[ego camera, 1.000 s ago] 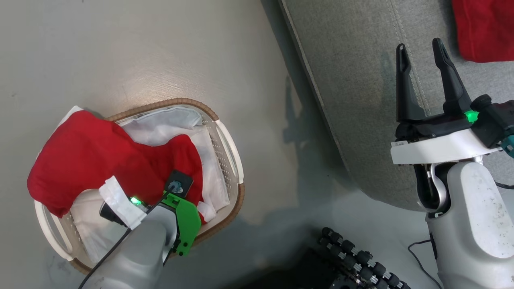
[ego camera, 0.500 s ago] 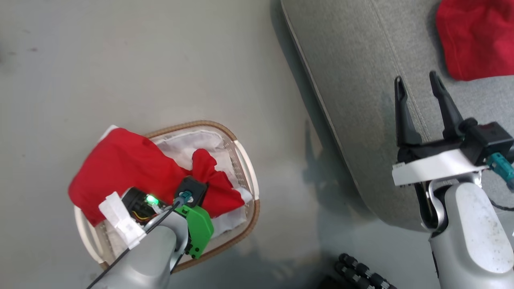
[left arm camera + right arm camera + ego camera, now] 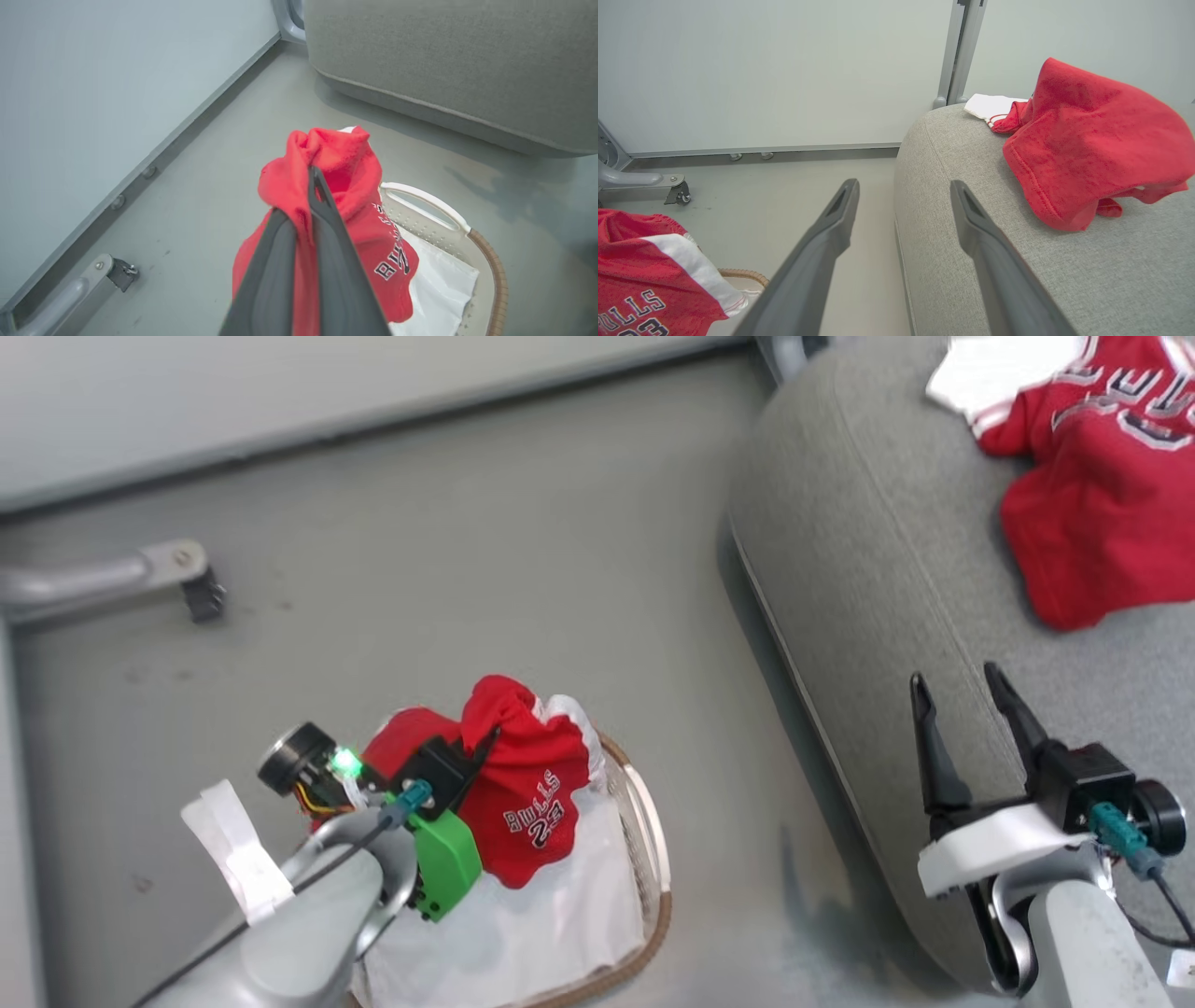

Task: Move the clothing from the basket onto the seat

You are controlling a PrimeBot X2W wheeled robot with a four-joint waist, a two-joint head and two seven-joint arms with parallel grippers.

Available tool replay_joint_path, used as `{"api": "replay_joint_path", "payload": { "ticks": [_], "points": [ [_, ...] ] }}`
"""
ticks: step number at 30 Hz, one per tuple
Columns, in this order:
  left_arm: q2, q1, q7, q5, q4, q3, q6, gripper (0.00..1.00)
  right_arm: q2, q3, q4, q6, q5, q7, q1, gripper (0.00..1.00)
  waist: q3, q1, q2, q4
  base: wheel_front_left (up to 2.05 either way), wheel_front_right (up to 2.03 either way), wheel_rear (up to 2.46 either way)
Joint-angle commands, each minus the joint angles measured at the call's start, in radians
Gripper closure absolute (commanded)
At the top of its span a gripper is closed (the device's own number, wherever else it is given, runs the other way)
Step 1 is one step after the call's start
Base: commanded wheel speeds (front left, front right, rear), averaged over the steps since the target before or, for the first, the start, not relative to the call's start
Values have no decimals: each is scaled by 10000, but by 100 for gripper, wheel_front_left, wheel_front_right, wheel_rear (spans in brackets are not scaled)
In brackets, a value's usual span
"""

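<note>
The task looks about half done. One red garment (image 3: pixel 1092 513) already lies on the seat (image 3: pixel 840 569), near its far corner, with some white trim showing. A second red garment (image 3: pixel 527 784), the one with the BULLS 23 print, is in the left gripper (image 3: pixel 301 200), whose jaws are pressed together on a bunched fold of it. This piece hangs above the basket (image 3: pixel 656 859). Its lower hem is close to the white liner (image 3: pixel 560 924), and it is not clear whether they touch. What remains, it seems, is to carry this piece across to the seat and release it there. The right gripper (image 3: pixel 955 674) is empty, with its jaws wide apart, over the near edge of the seat.

The basket stands on a smooth grey floor (image 3: pixel 467 523) beside the seat, with a strip of floor between them. A pale wall (image 3: pixel 784 70) runs behind, and a metal leg with a castor (image 3: pixel 177 574) stands near it.
</note>
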Motion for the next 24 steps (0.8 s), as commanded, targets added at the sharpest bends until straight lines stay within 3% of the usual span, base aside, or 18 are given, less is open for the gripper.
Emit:
{"api": "replay_joint_path", "payload": {
  "ticks": [1, 8, 12, 17, 24],
  "points": [
    [308, -221, 175, -36, -441, -72, 13, 100, -41, 11, 91, -14, -106, -16, 306, 0, -1960, 1, 0, 1099, 0, 0, 0],
    [1548, -1132, 1347, -237, -2968, -168, 17, 100, -40, 340, 327, -14, -100, -16, 732, 0, -3011, 1, 0, 1267, 0, 0, 0],
    [1984, -1746, 1937, -333, -4078, -23, 15, 100, -38, 654, 391, -14, -16, -16, 706, 0, -3194, 1, 0, 1260, 0, 0, 0],
    [2108, -2481, 2370, -408, -4756, 209, 17, 100, -38, 1190, 452, -14, 14, -16, 483, 0, -3248, 1, 0, 1218, 0, 0, 0],
    [1840, -3369, 2436, -413, -4682, 321, 17, 100, -37, 2268, 539, -14, 514, -16, 157, 0, -3268, 1, 0, 1139, 0, 0, 0]
  ]
}}
